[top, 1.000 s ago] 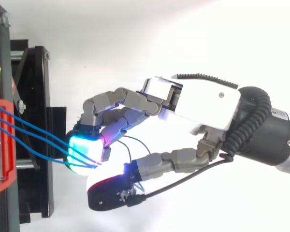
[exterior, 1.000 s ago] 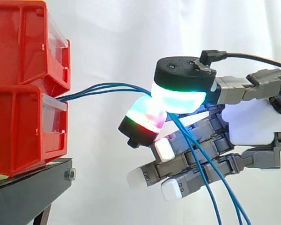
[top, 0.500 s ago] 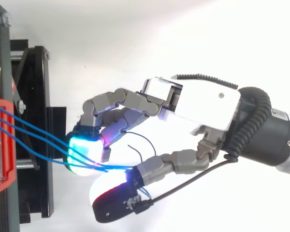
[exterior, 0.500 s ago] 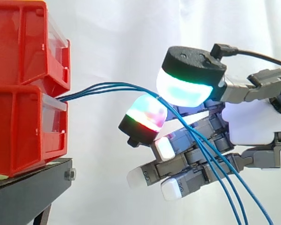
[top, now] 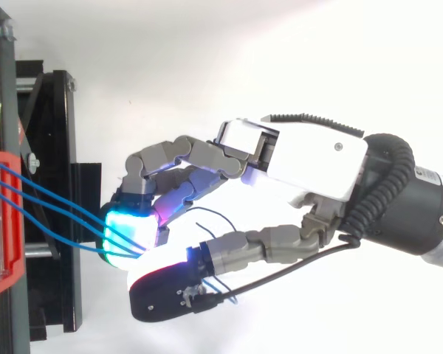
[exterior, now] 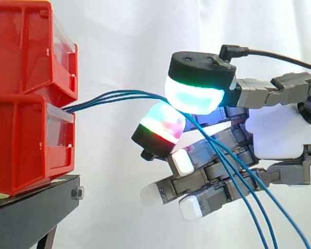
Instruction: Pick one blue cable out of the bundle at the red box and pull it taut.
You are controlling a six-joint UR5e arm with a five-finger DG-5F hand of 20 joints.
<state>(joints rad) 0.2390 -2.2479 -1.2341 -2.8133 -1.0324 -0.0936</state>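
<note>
Three thin blue cables (exterior: 114, 96) come out between the two stacked red bins (exterior: 26, 145) and run right into my hand (exterior: 280, 135). They pass between the cyan-green glowing thumb pad (exterior: 194, 96) above and a red-green glowing fingertip (exterior: 163, 124) below, which stand slightly apart around them. Past the pads the cables drop down to the lower right, in front of the other curled fingers (exterior: 197, 187). Seen from above, the cables (top: 52, 203) fan from the red bin (top: 0, 221) to the glowing pads of the hand (top: 310, 158).
The bins stand on a black stand (exterior: 31, 212) at the left, with its frame (top: 59, 184) under the cables in the top view. A white curtain hangs behind. The arm enters from the right.
The thumb lifted off the cables half a second ago and is still raised above them and the glowing fingertip. The hanging cable ends have swung further right.
</note>
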